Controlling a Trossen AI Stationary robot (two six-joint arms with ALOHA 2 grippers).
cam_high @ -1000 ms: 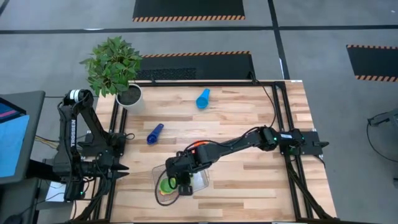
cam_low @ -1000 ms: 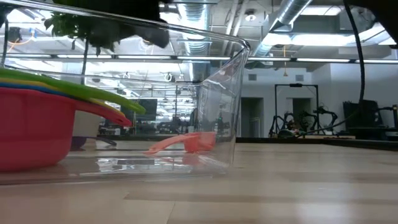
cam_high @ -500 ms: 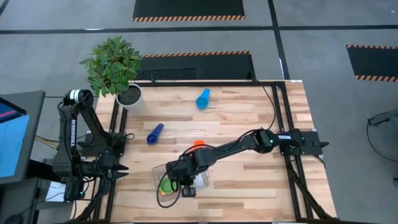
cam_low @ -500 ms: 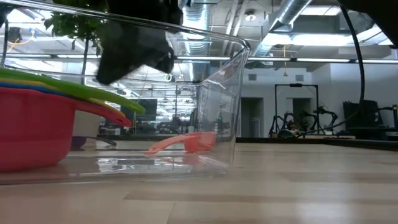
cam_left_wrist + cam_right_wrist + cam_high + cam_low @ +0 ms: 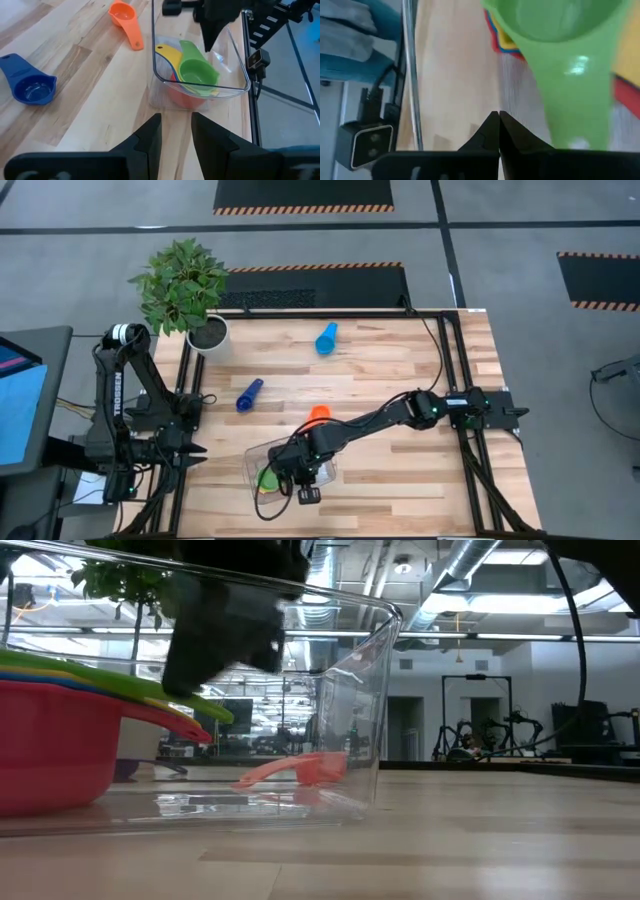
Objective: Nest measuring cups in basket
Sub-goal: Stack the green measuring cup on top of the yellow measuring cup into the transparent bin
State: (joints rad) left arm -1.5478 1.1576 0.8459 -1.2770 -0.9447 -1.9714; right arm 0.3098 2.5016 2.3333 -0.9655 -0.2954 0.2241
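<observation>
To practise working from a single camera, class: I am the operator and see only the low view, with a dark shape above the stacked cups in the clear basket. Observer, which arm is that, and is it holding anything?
Observer: It is the right arm. Its right tool is shut on nothing, beside the handle of the green cup.
Operator: Which cups lie outside the basket?
Observer: The orange cup lies just beyond the basket. A blue cup and a light blue cup lie farther off on the table.
Operator: And the other arm?
Observer: The left tool waits open at the table's left edge.
</observation>
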